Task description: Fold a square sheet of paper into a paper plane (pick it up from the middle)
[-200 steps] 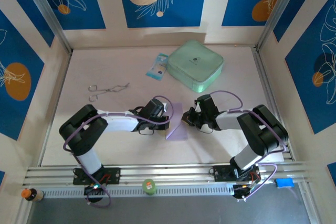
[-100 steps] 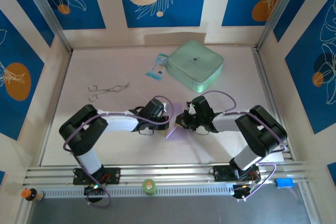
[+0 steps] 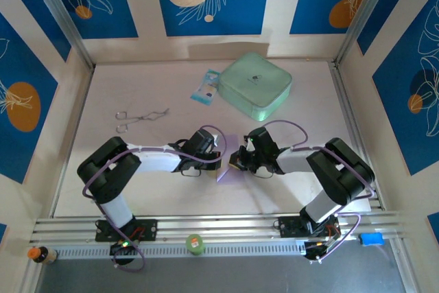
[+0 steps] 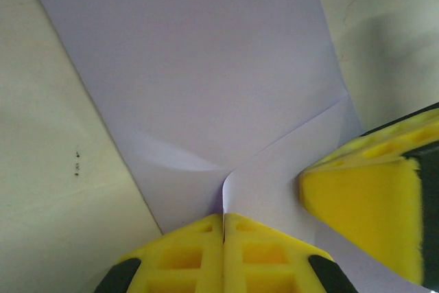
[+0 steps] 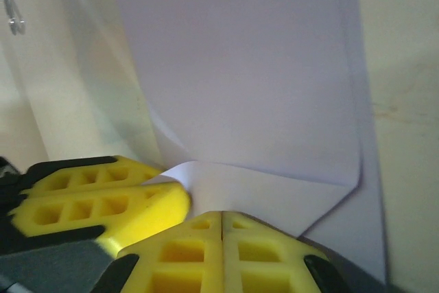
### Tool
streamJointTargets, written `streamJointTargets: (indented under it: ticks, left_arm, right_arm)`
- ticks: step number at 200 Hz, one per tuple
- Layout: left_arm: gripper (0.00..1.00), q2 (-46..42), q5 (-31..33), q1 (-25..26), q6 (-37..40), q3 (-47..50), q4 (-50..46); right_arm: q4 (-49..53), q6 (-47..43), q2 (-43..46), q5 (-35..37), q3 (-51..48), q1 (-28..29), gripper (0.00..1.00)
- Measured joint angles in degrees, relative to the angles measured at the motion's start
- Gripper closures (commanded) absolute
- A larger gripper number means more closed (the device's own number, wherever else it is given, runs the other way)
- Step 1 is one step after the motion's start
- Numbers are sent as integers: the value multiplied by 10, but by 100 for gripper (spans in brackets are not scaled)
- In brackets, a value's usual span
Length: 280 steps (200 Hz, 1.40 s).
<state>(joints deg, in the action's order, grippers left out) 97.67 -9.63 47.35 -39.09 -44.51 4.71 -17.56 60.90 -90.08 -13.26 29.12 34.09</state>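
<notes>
Square sheet of paper (image 3: 225,171): my left gripper (image 4: 223,216) clamps its left edge, seemingly as anchor; my right gripper (image 5: 222,215), fingers together, presses the fold.

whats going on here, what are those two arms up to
They are folding a lavender paper into a plane. The left gripper and right gripper are both shut, tips close together at a folded flap of the paper, apparently pressing in a crease. Whether either pinches the paper is unclear. It is only partly folded, not a plane yet.
</notes>
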Motion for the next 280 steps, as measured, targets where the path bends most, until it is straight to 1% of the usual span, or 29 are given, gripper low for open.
streamJointTargets:
  ticks: [45,77,87,107,112,118,135,145,170,182,201,216,230,249,280]
  left_arm:
    - [100,0,0,0,0,0,0]
    - [100,0,0,0,0,0,0]
    - [96,0,0,0,0,0,0]
    - [92,0,0,0,0,0,0]
    - [90,-1,0,0,0,-1,-2]
    - [84,-1,0,0,1,-2,-6]
    - [78,-8,2,0,5,-7,-24]
    - [72,-17,7,0,5,-11,-40]
    - [67,-54,19,-1,6,-16,-73]
    - [71,-75,23,-1,5,-19,-83]
    - [83,-103,17,-1,5,-20,-86]
    - [92,-109,-12,-2,2,-21,-74]
    - [96,-100,-53,-2,-1,-23,-65]
    - [99,-69,-115,-2,-5,-31,-45]
    - [98,-21,-188,-2,-18,-32,-24]
  right_arm:
    - [-11,0,5,-5,0,0,100]
    - [-13,2,-21,-1,-1,0,100]
    - [-21,3,-24,-3,-3,0,100]
    - [-29,4,-24,-2,-8,0,100]
    - [-29,4,-24,-2,-8,0,100]
    - [-30,4,-24,-2,-7,0,100]
    - [-30,4,-24,-2,-7,0,100]
    - [-30,4,-24,-1,-7,0,100]
    - [-31,5,-24,-1,-7,0,100]
    - [-32,6,-24,-1,-7,0,100]
    - [-35,7,-25,-1,-7,0,100]
    - [-35,7,-25,0,-7,0,100]
    - [-35,7,-25,0,-7,0,100]
    - [-35,7,-25,0,-8,0,100]
    - [-35,7,-25,2,-8,0,100]
